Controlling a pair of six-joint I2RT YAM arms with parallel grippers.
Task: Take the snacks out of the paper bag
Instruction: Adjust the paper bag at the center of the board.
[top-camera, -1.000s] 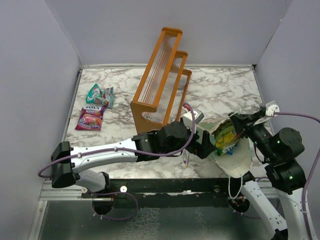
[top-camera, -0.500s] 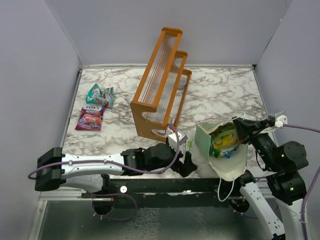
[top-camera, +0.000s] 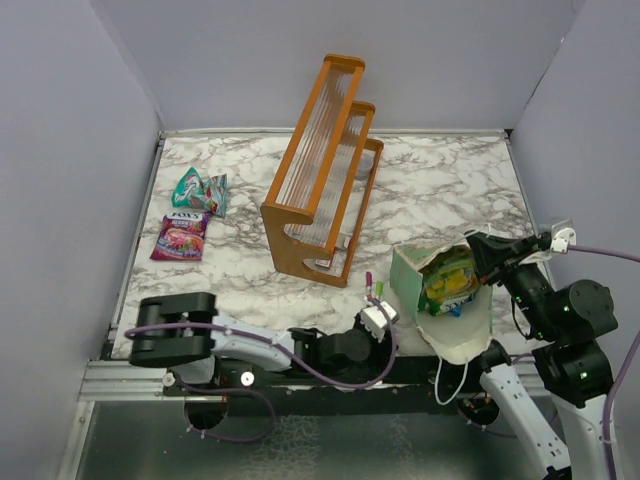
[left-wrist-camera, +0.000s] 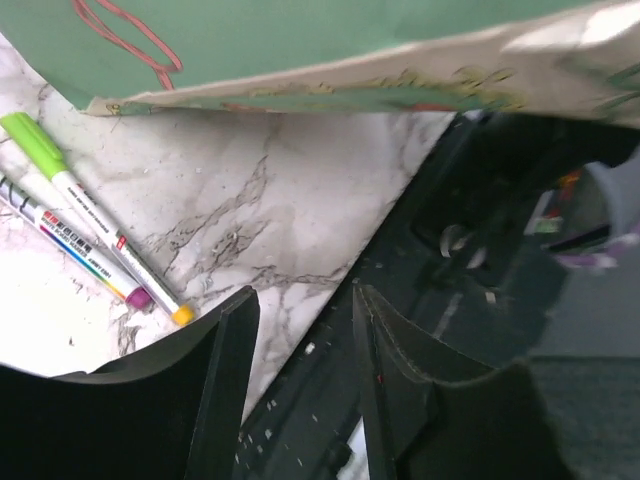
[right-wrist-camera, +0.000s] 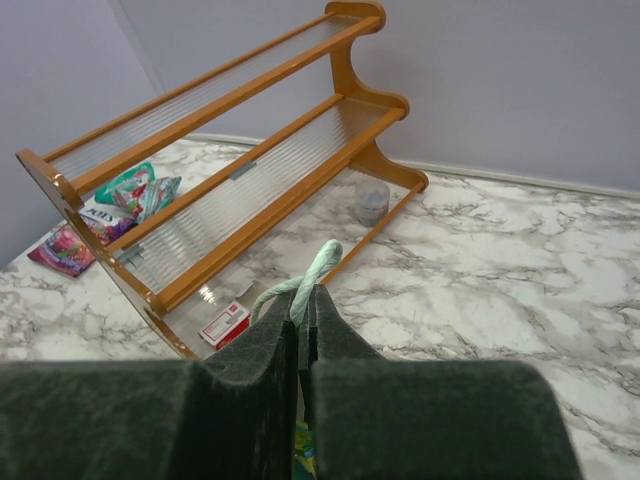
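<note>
The mint-green paper bag (top-camera: 410, 278) lies on its side at the right, mouth up, with yellow and green snacks (top-camera: 450, 280) showing inside. My right gripper (top-camera: 483, 258) is shut on a twisted mint-green cord handle of the bag. My left gripper (top-camera: 375, 318) sits low at the table's near edge, left of the bag, open and holding nothing. In the left wrist view the bag's green face (left-wrist-camera: 300, 40) fills the top. Green and teal snacks (top-camera: 200, 190) and a magenta one (top-camera: 181, 237) lie at the far left.
An orange slatted rack (top-camera: 322, 170) stands in the middle, with a small red and white box (right-wrist-camera: 222, 325) and a small cup (right-wrist-camera: 372, 200) beneath it. Two marker pens (top-camera: 372, 290) lie between my left gripper and the bag. Walls close in the table on three sides.
My left arm has drawn back from the bag's mouth to the table's near edge, and its jaws have narrowed. The right gripper kept its grip while the bag's mouth shifted slightly right.
</note>
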